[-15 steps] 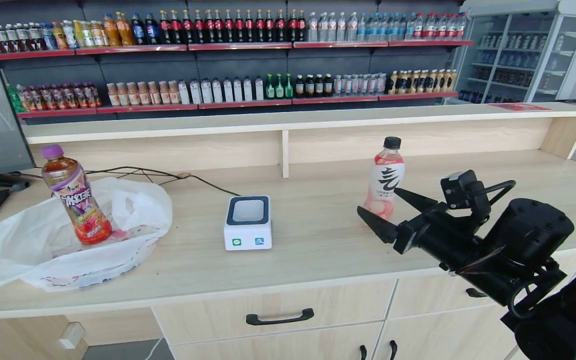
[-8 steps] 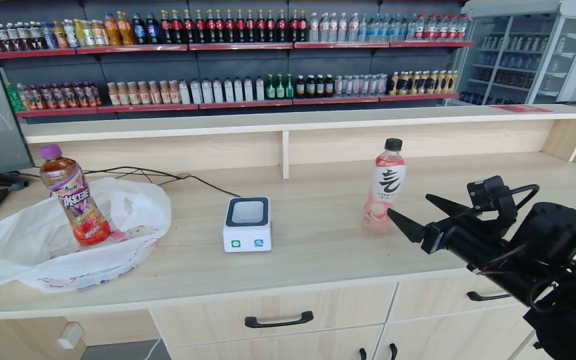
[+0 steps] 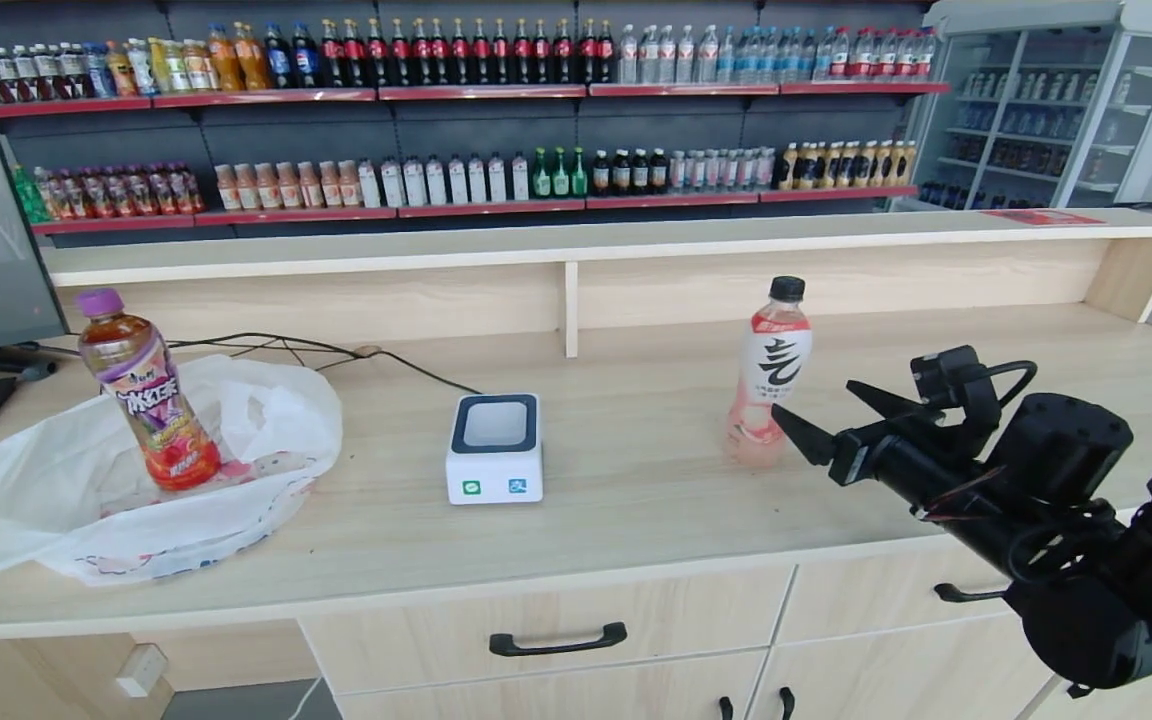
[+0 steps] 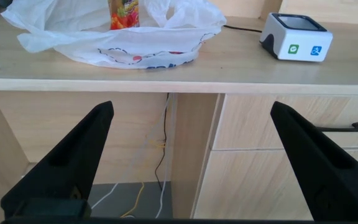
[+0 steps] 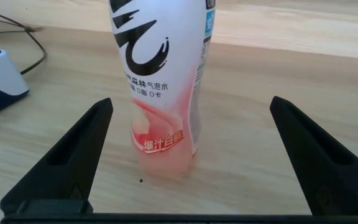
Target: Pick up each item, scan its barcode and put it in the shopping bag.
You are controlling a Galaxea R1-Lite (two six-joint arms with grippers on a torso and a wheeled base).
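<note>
Standing upright on the wooden counter (image 3: 636,490), the black-capped pink drink bottle (image 3: 772,372) is to the right of the barcode scanner (image 3: 494,446), well apart from it and untouched. The right gripper (image 3: 811,396) is level with the bottle's lower half, just beside it on the robot's side, its jaws spread wide and holding nothing. In the right wrist view the bottle sits between the two fingers but off centre, close to one of them. The step in hand looks to be the grasp. To do it well, I would centre the bottle between the fingers first, push forward until the body is well inside them, and close on the labelled waist rather than the rounded base, since a tall, light bottle tips easily if one finger arrives first. Farther left, the white shopping bag (image 3: 46,500) lies slumped open with an orange tea bottle (image 3: 141,392) already standing in it. The left gripper (image 4: 191,107) hangs below the counter edge, facing the cabinet fronts (image 4: 260,168), also wide open and empty.
</note>
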